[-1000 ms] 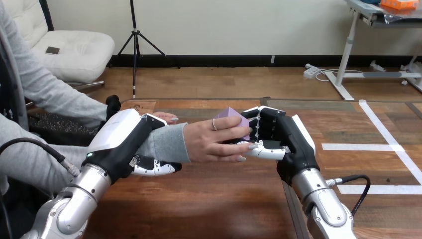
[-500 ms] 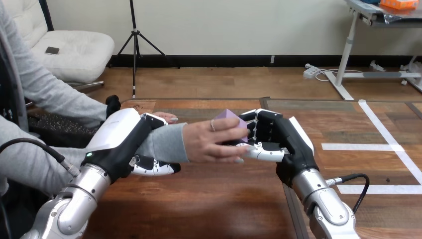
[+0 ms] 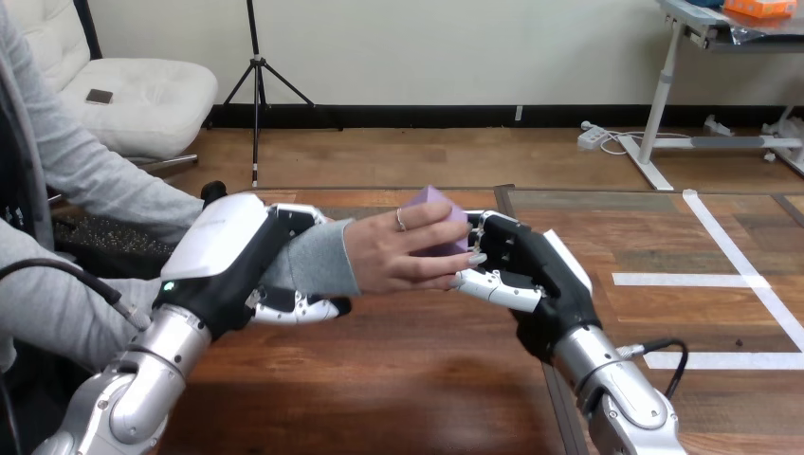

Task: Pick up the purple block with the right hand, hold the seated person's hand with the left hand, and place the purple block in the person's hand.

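Grips the person's wrist (image 3: 318, 258) with the left hand (image 3: 228, 261), fingers curled over the grey sleeve and thumb beneath it, seemingly to steady the receiving hand and keep it in place above the table (image 3: 398, 379).

Offers the purple block (image 3: 431, 202) with the right hand (image 3: 521, 275), fingers (image 3: 493, 248) half curled against the block's far side and thumb beneath it. Holds the block just beyond those fingertips, pressed toward the person's hand (image 3: 393, 256), probably so it cannot drop during the handover.

Shares the hold for now: the person's fingers close over the block's near face, leaving only its top corner showing above them. Cannot tell how firmly either side bears the weight.

Uses no tray or bowl. Treats the person's gripping hand as the receptacle, with the block alone in its fingers. Calls next, judging by this, for loosening the right-hand fingers.
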Controlling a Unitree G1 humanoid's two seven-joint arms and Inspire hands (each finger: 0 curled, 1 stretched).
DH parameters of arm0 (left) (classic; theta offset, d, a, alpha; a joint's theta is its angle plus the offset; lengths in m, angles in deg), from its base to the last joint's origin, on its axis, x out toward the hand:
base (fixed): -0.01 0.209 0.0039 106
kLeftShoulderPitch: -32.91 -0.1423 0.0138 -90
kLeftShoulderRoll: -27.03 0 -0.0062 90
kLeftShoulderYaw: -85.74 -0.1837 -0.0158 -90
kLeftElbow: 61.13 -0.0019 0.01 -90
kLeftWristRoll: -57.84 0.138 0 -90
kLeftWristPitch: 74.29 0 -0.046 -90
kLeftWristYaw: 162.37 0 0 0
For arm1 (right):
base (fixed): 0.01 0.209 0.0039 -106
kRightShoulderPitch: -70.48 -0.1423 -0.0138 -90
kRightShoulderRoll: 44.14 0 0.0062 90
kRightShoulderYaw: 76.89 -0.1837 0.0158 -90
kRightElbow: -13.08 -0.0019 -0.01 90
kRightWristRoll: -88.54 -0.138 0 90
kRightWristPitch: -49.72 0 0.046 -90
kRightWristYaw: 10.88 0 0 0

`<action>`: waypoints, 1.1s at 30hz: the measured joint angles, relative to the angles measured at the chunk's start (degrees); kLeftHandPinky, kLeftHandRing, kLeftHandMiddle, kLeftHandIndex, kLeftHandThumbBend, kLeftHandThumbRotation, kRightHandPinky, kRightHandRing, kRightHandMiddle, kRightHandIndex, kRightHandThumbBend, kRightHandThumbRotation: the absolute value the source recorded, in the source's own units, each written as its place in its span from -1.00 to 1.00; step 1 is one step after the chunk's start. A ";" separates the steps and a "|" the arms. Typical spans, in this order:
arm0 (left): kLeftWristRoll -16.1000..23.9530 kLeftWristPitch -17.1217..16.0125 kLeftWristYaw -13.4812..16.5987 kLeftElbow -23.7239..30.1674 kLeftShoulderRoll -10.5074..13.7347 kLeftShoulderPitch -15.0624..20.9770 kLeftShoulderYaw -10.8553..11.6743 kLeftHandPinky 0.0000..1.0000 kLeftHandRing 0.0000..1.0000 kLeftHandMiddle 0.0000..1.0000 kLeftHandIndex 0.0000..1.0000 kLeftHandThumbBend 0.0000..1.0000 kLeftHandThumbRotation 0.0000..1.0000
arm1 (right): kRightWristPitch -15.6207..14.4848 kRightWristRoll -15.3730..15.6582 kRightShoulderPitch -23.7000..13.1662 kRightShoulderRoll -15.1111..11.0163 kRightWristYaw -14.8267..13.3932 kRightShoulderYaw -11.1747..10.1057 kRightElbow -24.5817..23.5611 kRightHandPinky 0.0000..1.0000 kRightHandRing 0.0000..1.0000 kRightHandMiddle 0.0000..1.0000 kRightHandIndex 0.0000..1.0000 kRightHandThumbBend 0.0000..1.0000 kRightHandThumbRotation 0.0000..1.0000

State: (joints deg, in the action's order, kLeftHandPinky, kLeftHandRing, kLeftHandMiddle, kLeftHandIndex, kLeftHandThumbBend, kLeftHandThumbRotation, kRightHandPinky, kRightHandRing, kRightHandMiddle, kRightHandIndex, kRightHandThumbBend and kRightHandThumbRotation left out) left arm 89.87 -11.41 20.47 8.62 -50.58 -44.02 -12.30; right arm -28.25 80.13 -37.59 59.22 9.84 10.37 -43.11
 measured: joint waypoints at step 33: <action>0.07 -1.51 0.03 4.93 0.13 -1.18 0.00 0.21 0.36 0.39 0.32 0.63 -0.04 | 0.23 -2.38 0.95 0.11 2.84 -0.44 -0.01 0.10 0.29 0.38 0.38 0.51 0.01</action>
State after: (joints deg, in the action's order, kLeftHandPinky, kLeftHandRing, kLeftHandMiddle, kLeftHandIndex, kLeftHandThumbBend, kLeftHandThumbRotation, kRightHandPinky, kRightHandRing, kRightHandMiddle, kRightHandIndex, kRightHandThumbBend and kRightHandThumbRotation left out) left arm 89.94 -12.91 20.50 13.55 -50.46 -45.20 -12.30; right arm -28.02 77.75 -36.63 59.33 12.68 9.93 -43.12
